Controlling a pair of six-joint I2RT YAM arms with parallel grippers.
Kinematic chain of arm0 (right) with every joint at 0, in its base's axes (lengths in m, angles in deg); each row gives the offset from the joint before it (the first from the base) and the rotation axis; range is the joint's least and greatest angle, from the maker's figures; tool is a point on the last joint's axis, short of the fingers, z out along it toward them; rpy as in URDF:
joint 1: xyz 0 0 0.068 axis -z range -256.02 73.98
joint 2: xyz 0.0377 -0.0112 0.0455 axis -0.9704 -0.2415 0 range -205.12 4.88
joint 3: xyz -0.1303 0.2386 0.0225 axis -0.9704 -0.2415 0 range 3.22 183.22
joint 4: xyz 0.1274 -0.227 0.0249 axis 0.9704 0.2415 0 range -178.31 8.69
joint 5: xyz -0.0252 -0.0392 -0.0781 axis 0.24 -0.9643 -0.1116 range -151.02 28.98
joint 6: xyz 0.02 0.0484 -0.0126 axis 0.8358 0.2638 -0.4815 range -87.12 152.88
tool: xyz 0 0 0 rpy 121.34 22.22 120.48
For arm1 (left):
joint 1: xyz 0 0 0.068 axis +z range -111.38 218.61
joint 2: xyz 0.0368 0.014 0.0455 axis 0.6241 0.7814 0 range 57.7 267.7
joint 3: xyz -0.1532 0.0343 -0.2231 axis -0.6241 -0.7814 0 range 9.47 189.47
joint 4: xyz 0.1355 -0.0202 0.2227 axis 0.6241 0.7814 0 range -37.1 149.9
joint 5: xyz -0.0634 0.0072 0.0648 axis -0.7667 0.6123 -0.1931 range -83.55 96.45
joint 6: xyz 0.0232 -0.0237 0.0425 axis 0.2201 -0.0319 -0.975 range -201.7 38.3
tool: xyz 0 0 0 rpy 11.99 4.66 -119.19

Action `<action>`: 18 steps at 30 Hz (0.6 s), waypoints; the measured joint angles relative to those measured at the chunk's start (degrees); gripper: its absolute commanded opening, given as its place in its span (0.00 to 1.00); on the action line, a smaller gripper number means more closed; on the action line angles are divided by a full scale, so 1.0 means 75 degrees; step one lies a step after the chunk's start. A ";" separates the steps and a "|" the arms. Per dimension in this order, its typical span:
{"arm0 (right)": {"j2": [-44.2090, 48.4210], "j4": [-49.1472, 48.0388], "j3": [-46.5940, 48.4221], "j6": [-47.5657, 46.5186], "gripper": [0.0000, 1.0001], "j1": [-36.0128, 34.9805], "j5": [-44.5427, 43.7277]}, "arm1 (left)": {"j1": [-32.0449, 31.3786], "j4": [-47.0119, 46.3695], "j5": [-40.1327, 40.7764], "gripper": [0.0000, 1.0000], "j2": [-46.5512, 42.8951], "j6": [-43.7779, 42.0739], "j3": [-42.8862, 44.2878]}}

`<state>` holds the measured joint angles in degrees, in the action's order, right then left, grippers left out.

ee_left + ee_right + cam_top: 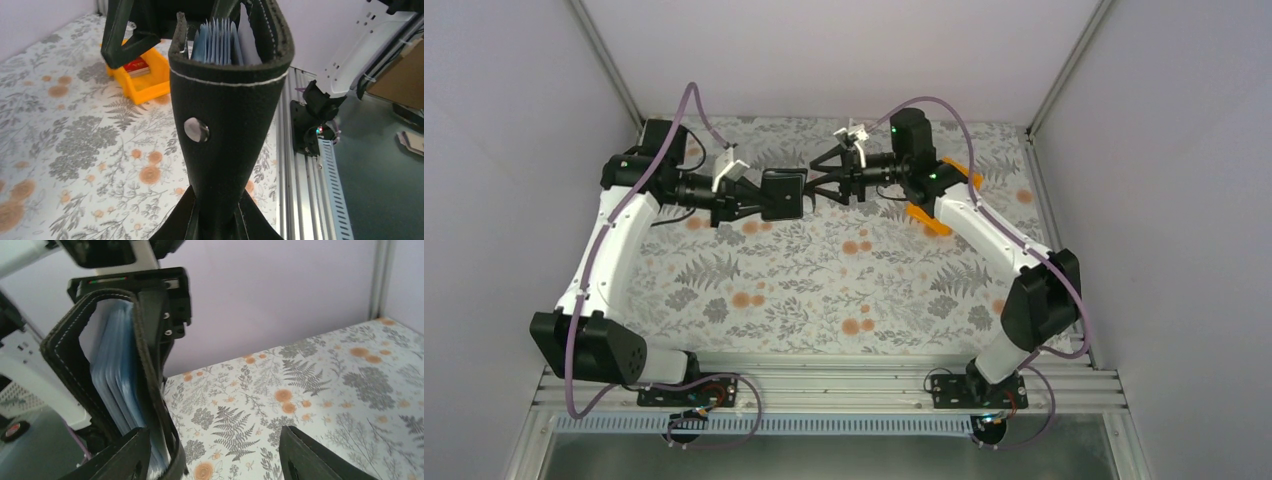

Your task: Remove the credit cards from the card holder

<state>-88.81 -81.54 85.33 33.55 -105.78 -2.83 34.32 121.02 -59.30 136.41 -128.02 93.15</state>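
The black card holder (784, 193) is held up in the air, pinched by my left gripper (759, 200). In the left wrist view the holder (230, 110) stands between my fingers (186, 220), its snap facing the camera and its grey-blue pockets (217, 42) fanned at the top. My right gripper (817, 185) is open just right of the holder. In the right wrist view the holder (150, 355) is by my left finger (120, 457), pockets (112, 375) showing. No red card shows in the pockets. One red credit card (136, 65) lies in the orange bin (145, 82).
The orange bin (944, 200) sits on the floral tablecloth at the back right, partly behind my right arm. White walls close the back and sides. A metal rail (824, 385) runs along the near edge.
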 measured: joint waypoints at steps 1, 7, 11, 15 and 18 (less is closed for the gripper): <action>0.0003 0.0003 0.0006 -0.0038 0.58 -0.0090 0.0047 | -0.0067 -0.0003 -0.0035 0.02 0.0017 0.0000 0.0000; 0.0000 0.0108 0.0178 -0.0347 0.60 -0.0350 0.0300 | -0.0347 0.0000 -0.0096 0.02 0.0052 0.0000 -0.0041; -0.0117 0.0755 0.0542 -0.0991 0.63 -0.0358 0.0568 | -0.0393 0.0026 -0.0195 0.02 0.0052 -0.0029 -0.0067; -0.0318 0.1609 0.0944 -0.1842 0.64 -0.0358 0.0761 | -0.0411 0.0079 -0.0230 0.02 0.0052 -0.0058 -0.0082; -0.0224 0.2034 0.0857 -0.2337 0.61 -0.0338 0.0705 | -0.0434 0.0163 -0.0239 0.02 0.0052 -0.0122 -0.0082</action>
<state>-90.49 -66.29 91.76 16.02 -108.32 2.46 31.06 122.24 -61.10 136.81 -128.94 92.53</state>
